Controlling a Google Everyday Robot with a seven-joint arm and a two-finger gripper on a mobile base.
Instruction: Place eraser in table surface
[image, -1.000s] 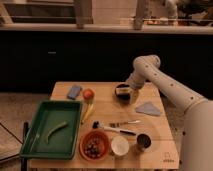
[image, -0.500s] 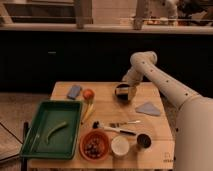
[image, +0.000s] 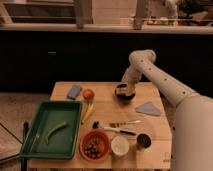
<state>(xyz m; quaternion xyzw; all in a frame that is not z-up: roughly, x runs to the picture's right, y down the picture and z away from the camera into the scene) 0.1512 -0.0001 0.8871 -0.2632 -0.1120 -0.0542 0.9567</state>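
The gripper (image: 122, 91) hung low over the dark bowl (image: 125, 97) near the table surface's (image: 107, 107) far edge, likely because the eraser lay there. The eraser was hidden from view, and whether the gripper held it could not be told.

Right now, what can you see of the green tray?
The green tray is rectangular and plastic-looking, with a raised rim and rounded corners. It lies flat on the front-left part of the wooden table, long side running front to back. One slim, curved greenish item lies diagonally inside. The red bowl sits by its front-right corner; contact is unclear. The hand is away from it, at the dark bowl toward the table's back right.
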